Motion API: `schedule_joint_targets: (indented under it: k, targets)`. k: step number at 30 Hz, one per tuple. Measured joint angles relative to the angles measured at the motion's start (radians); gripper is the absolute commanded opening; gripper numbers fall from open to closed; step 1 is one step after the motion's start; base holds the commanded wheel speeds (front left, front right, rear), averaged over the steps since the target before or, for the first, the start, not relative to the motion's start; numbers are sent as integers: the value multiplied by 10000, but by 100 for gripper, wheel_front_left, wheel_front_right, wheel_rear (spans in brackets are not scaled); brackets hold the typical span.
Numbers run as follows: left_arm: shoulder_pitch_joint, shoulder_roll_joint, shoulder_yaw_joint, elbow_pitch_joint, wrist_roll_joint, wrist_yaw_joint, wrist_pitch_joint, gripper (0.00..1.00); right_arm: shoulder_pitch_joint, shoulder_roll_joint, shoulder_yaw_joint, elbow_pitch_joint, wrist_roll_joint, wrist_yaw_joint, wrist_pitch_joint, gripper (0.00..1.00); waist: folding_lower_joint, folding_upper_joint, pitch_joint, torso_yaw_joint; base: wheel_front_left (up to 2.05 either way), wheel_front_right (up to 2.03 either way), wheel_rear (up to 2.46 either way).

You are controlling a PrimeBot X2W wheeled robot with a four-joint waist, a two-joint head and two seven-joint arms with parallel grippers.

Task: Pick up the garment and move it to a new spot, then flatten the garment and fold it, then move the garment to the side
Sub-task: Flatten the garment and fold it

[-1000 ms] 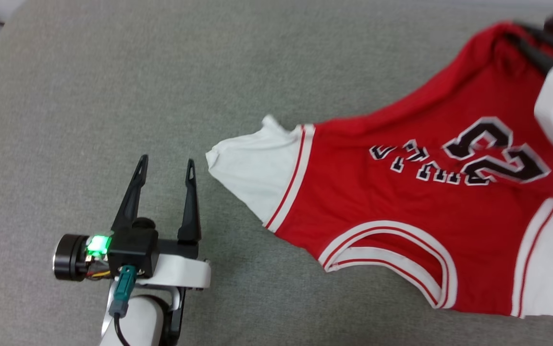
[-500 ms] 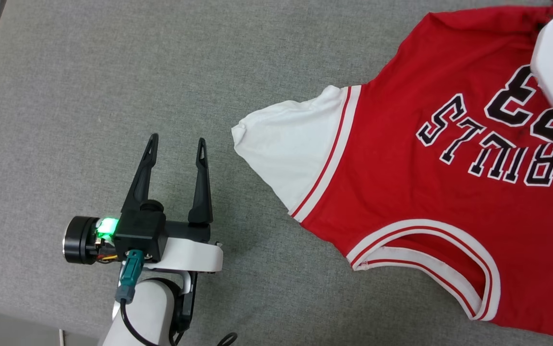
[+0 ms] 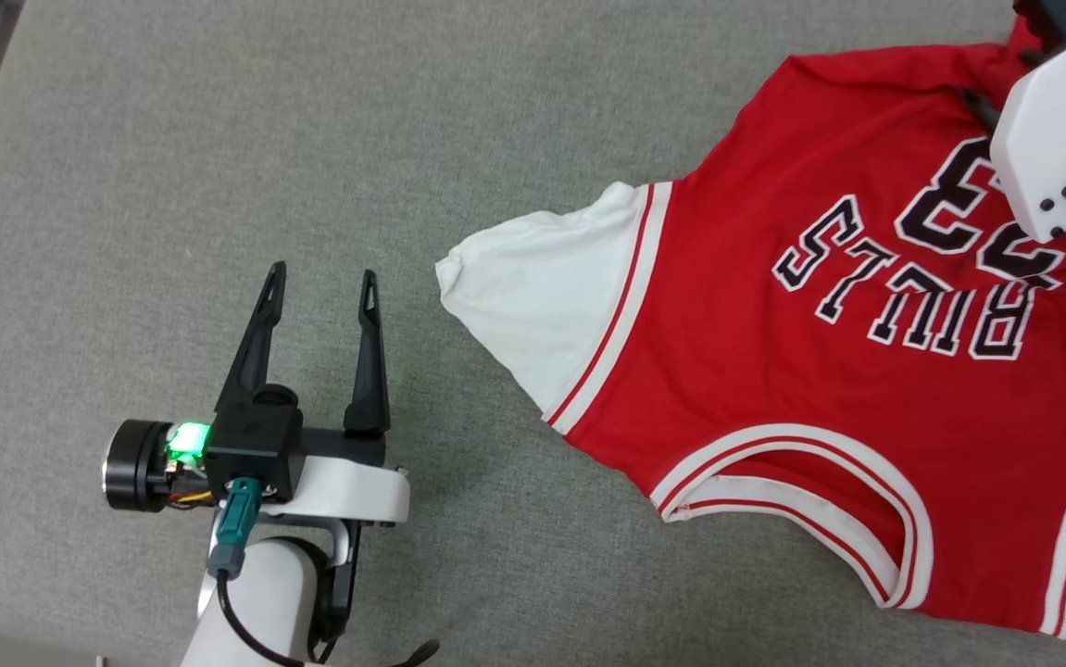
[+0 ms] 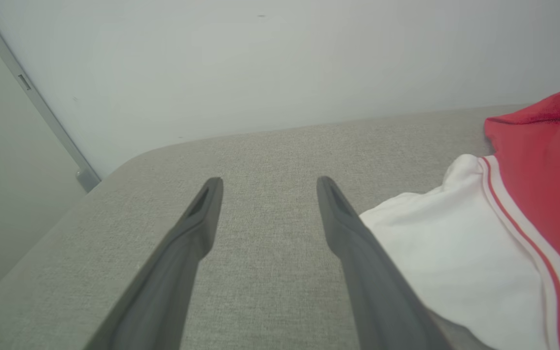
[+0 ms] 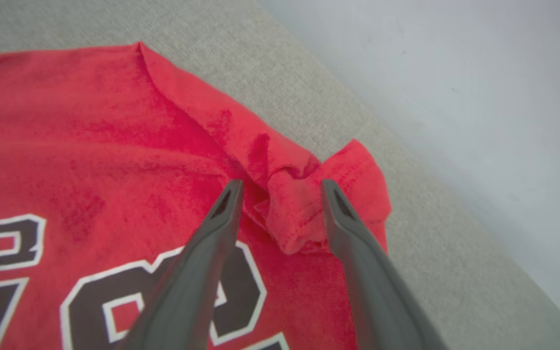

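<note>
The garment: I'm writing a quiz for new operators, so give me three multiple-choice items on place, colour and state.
1. Where is the left gripper relative to the white sleeve?
A) on it
B) beside it, over bare grey surface
C) under it

2. What colour is the garment body?
A) blue
B) red
C) green

3. How do the right gripper jaws stand?
A) apart, bunched red cloth between them
B) shut tight
C) hidden

Key: 1 B, both fingers clear the sleeve; 2 B, red surrounds the lettering; 3 A, the right wrist view shows the gap.
</note>
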Motion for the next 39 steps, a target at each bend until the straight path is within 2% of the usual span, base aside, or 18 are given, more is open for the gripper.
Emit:
schedule_joint_targets:
  k: [4,10,13,16,23,29,33,39]
  targets:
    - [182,178,151,17,-2,-88,2,100,237,-100,-15,-217,-50,0,-1615,100,-1,0,-460,-171,0,0,0]
    - [404,585,449,-65,-107,-401,0,100,1224,-307,-905,-560,-374,0,-4234,100,-2,0,-1190,-546,0,0,0]
    - [503,807,633,-58,-226,-554,0,100,2039,-288,-1578,-876,-581,0,-4986,100,-1,0,-1531,-808,0,0,0]
    - [547,936,796,31,-479,-849,0,100,3017,-242,-2414,-1467,-842,0,-5265,100,-2,0,-1872,-1098,0,0,0]
    - [26,1718,907,570,-700,-1732,27,100,5783,-136,-4867,-3559,-2332,0,-5363,100,-2,0,-2500,-1759,0,0,0]
    - [-1165,2424,688,1047,-1070,-2443,926,100,8562,790,-7089,-5894,-3639,0,-4581,100,-3,0,-2830,-2142,0,0,0]
    - [-1935,2836,290,1371,-1751,-2685,2211,100,10275,1603,-8119,-7352,-4416,0,-3975,100,-3,1,-2920,-2322,0,0,0]
    - [-2925,3751,-746,1762,-3158,-2757,4909,100,11765,2431,-8753,-8803,-5095,0,-3359,100,-3,0,-2860,-2579,0,0,0]
